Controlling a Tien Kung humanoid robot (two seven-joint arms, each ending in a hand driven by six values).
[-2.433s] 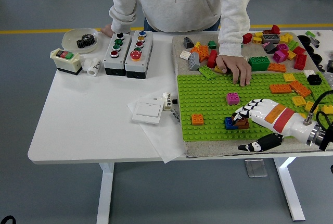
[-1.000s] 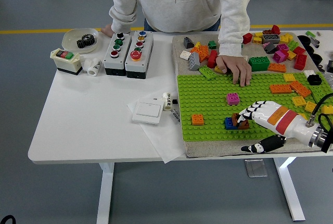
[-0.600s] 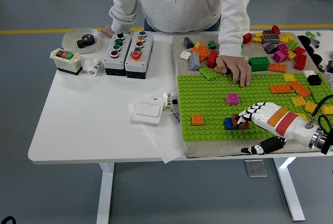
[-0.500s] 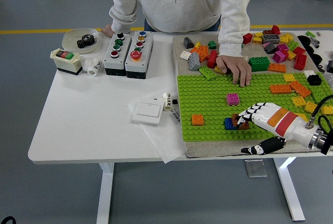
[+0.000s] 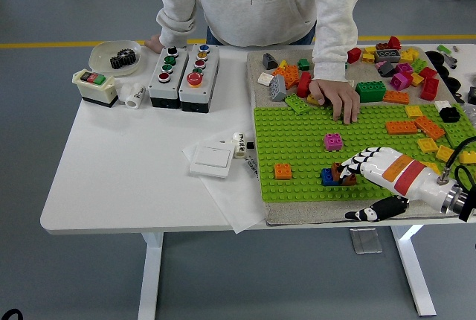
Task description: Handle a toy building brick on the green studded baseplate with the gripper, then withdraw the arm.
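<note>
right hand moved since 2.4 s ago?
Yes. The right hand has shifted slightly right and toward the table's near edge, judged against the fixed pink brick; fingers remain at the brown brick.

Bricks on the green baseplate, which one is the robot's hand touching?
The brown brick beside the blue brick; the right hand's fingertips rest on it. The pink and orange bricks stand apart.

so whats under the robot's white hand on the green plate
The right hand has its fingers curled over a brown brick, which sits beside a blue brick on the green baseplate. The brown brick's right part is covered by the hand.
</note>
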